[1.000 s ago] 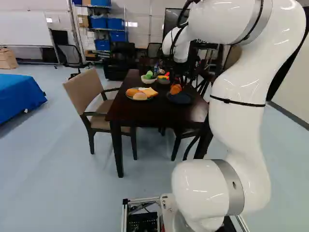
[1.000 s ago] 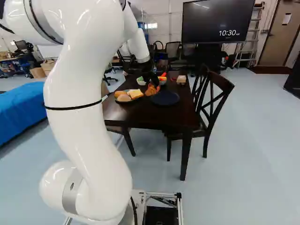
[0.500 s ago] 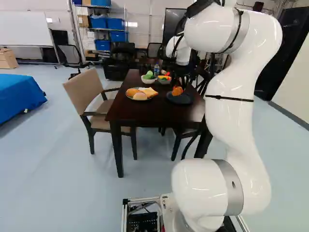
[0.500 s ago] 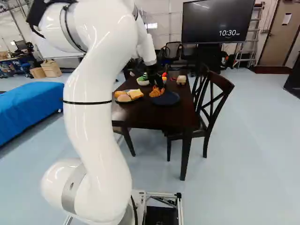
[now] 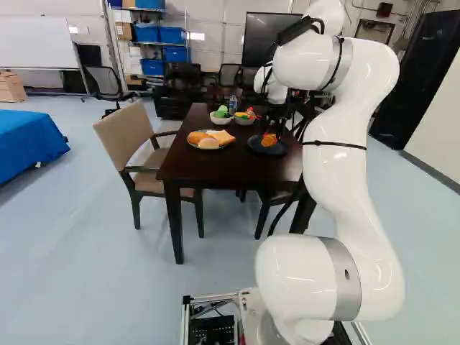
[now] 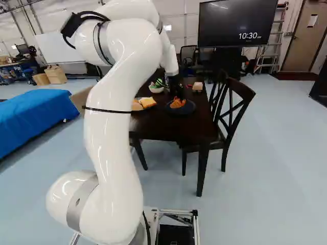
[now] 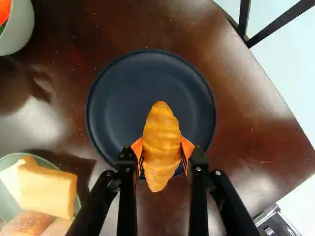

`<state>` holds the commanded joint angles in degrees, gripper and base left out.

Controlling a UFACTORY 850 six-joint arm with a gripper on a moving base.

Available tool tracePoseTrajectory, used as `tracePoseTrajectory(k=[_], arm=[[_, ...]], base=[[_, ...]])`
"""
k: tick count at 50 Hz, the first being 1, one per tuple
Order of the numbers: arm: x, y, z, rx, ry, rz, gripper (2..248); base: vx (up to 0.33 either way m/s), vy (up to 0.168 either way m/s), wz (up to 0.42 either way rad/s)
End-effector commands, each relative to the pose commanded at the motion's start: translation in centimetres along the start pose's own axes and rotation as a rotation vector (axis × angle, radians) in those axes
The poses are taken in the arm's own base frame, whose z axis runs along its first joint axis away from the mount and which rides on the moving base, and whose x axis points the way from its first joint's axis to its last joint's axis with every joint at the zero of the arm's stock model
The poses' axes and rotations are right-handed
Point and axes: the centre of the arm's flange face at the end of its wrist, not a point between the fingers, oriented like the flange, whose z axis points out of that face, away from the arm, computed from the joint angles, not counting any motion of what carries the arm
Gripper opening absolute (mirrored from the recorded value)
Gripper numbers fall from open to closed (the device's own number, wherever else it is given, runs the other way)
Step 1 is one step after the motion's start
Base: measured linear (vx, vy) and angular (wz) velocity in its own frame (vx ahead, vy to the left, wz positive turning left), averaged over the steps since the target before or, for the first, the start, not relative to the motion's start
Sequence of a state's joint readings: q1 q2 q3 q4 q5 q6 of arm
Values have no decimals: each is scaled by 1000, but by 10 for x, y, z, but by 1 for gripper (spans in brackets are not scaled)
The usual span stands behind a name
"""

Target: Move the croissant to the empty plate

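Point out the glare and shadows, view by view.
Wrist view: pale glare on the table between bread plate and bowl, dark shadow beside that plate; left base view: bright streaks on the arm; right base view: small highlights on the arm too.

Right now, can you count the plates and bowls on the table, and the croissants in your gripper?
Plates: 2, the dark blue plate and the light green plate
Bowls: 2, the bowl with green food and the bowl with colourful food
Croissants in my gripper: 1, this golden croissant
Total: 5
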<state>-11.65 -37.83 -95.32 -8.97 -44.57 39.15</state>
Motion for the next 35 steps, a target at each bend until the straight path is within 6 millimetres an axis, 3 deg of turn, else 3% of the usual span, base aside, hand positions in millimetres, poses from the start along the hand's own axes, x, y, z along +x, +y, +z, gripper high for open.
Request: tracePoseTrajectory(k=[8, 21, 22, 27, 28, 32, 33, 35], arm=[[2, -1, 13, -8, -11, 1, 112], [2, -1, 13, -8, -11, 1, 112], [2, -1, 13, -8, -11, 1, 132], [2, -1, 13, -8, -11, 1, 132], [2, -1, 13, -8, -11, 1, 163], [2, -1, 13, -8, -11, 1, 163], [2, -1, 13, -8, -11, 1, 196], [2, -1, 12, -7, -10, 1, 196]], base=[[0, 0, 0], [0, 0, 0], [0, 0, 0], [0, 0, 0], [0, 0, 0], [0, 0, 0], [0, 0, 0], [0, 0, 0]])
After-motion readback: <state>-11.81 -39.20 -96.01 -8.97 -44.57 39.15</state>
